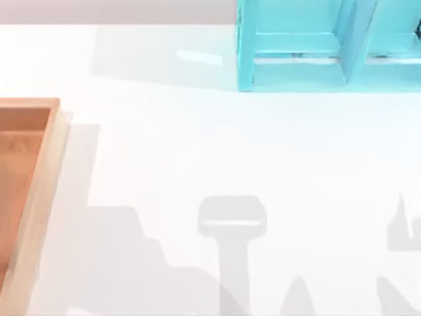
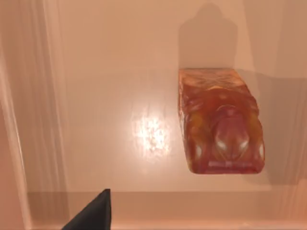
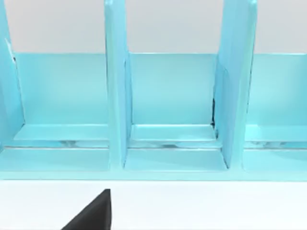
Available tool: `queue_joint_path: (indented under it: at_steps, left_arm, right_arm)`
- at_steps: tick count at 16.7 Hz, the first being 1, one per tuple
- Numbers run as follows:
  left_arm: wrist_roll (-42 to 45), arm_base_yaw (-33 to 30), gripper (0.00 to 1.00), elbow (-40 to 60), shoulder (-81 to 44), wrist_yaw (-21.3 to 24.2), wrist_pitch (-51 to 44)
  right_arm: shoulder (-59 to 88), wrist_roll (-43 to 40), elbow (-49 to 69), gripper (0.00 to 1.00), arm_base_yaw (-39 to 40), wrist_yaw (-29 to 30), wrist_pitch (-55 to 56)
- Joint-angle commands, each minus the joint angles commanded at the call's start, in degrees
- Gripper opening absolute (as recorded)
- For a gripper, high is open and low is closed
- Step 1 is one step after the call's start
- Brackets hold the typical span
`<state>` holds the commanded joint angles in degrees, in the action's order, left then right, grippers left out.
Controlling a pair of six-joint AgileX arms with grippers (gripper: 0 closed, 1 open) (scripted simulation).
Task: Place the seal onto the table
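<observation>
Amber seal (image 2: pixel 220 122) lies in the wooden tray (image 2: pixel 43 120) beneath our left tool (image 2: pixel 93 213), grip state unclear; next we must grasp it and carry it out to the white tabletop (image 1: pixel 197 151).

The plain white matte table (image 1: pixel 197 151) carries an orange-brown wooden tray (image 1: pixel 46 171) at its left edge and a turquoise shelf unit (image 1: pixel 296 59) at its far edge.

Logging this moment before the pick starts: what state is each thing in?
seal: lying on the tray floor, not gripped.
wooden tray: at the table's left edge.
table: bare white surface, shadows only.
turquoise shelf unit: upright, visible compartments empty.
</observation>
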<state>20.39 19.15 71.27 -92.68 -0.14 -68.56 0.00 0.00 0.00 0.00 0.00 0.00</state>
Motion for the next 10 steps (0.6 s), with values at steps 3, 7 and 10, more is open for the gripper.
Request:
queue_joint_path:
  at_steps: [3,7,10]
  left_arm:
    - [-0.1,-0.3,1.0,-0.3,0.0,0.0,0.3]
    - [0.2,0.2,1.0,-3.5,-3.5,0.0,6.7]
    - [0.4,0.3,1.0,-7.8,-5.7,0.0,13.3]
  right_arm:
    - [0.0,0.0,0.0,1.0,0.0,0.0,0.0]
    - [0.0,0.0,0.0,1.0,0.0,0.0,0.0]
    - [0.0,0.0,0.0,1.0,0.0,0.0,0.0]
